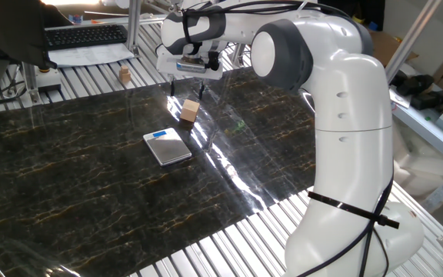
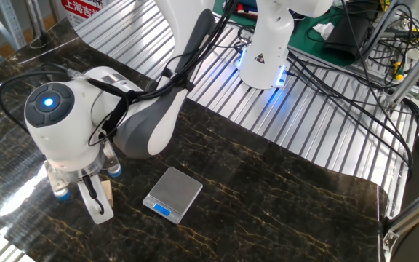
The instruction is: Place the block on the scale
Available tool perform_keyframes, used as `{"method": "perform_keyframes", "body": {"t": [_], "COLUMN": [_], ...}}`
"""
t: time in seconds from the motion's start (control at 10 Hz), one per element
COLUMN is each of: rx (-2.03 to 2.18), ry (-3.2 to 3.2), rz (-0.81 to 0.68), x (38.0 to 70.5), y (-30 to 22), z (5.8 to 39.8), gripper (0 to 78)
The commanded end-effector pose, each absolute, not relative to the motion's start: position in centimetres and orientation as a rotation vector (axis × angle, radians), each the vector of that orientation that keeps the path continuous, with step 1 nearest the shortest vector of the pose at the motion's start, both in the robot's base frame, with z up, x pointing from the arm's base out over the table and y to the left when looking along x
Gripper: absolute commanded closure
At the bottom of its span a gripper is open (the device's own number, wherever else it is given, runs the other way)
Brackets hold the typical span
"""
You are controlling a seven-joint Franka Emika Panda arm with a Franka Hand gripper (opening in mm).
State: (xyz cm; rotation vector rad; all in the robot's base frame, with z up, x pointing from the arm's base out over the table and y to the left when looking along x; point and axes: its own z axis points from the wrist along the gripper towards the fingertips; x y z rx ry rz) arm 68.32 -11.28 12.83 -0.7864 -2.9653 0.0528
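Observation:
The block, a small light-tan wooden cube, sits on the dark marble mat just behind the scale. The scale is flat, silver-white, and has a blue display strip. My gripper points straight down over the block, with its fingers on either side and wide open above it. In the other fixed view, the block peeks out beside the gripper's white plate. There the gripper stands left of the scale. The fingers are hidden.
A tinier tan wooden piece stands on the slatted metal top behind the mat. A keyboard and papers lie at the back left. The arm's white base rises at the right.

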Motion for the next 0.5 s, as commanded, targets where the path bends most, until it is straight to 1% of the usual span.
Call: {"method": "perform_keyframes", "body": {"t": [0.1,0.5], "rx": [-0.891,-0.923], "ry": [-2.935,-2.917], "rz": [0.015,0.006], "x": [68.37,68.15], "y": [-13.19,-13.26], "z": [11.8,11.52], "gripper": [0.1,0.1]}}
